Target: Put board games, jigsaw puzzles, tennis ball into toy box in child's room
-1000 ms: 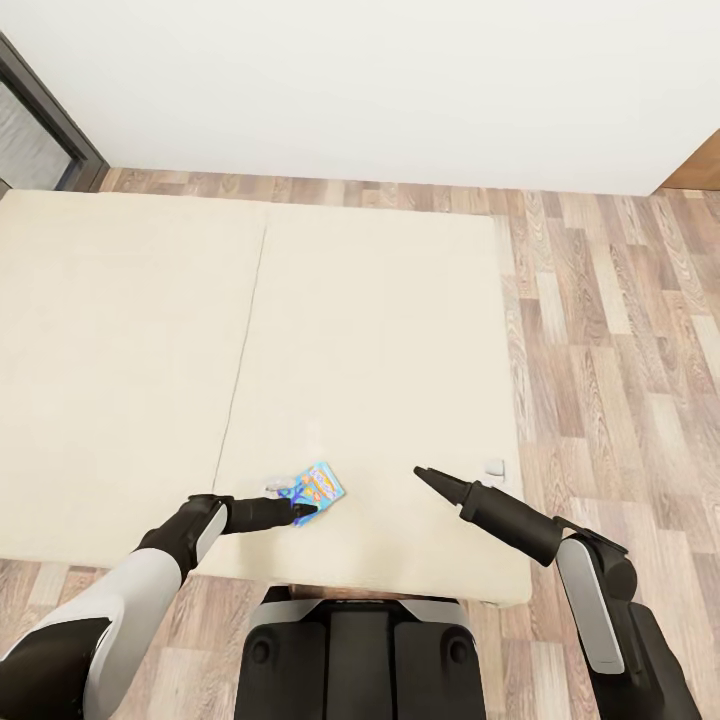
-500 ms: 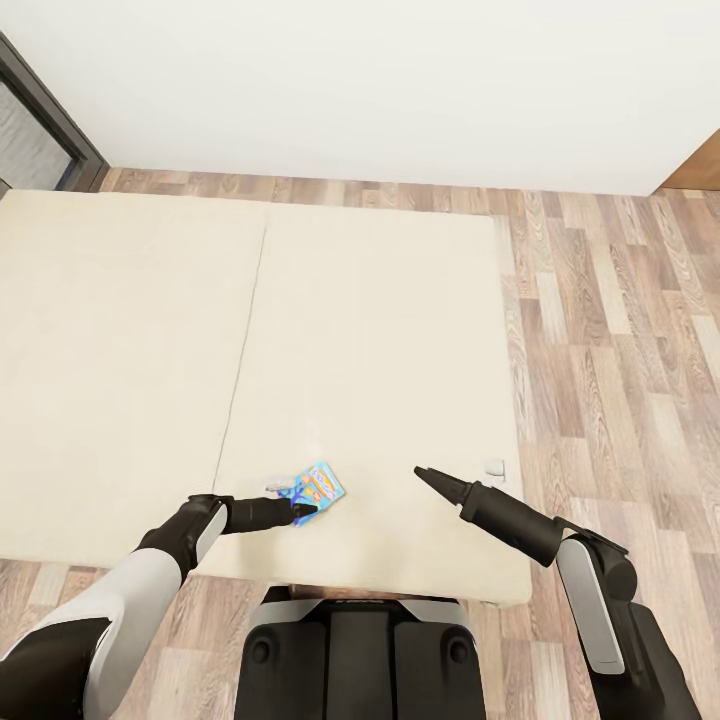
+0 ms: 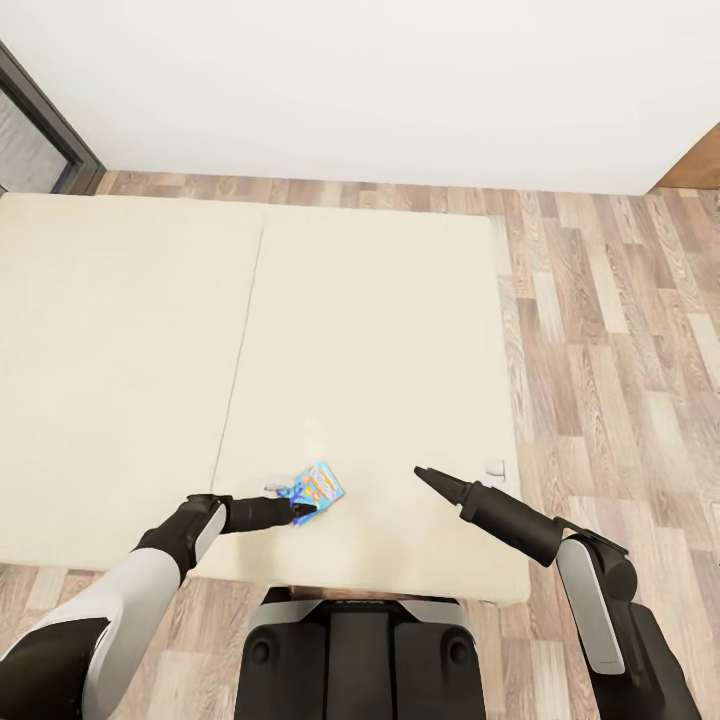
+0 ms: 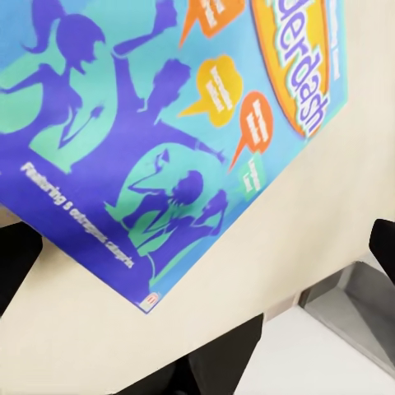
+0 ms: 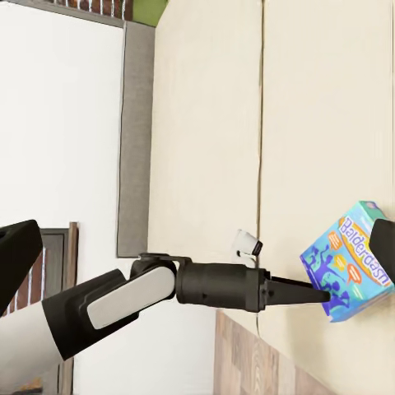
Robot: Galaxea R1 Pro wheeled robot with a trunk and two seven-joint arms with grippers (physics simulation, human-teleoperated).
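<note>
Just board game point(image 3: 318, 485) at left fingers point(image 3: 300, 510).

The head camera looks steeply down over both arms at the large cream-beige bed point(image 3: 350, 330). The left wrist camera sits very close above the blue printed board game box point(image 4: 173, 123). The right wrist camera faces leftward across the bed, sharing that box point(image 5: 350, 263).

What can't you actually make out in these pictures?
- Left end effector: head view, too small to tell if it grips the board game.
- Game's title: left wrist view, cut off by the edge.
- Small white thing on the bed: head view, too small to identify.
</note>
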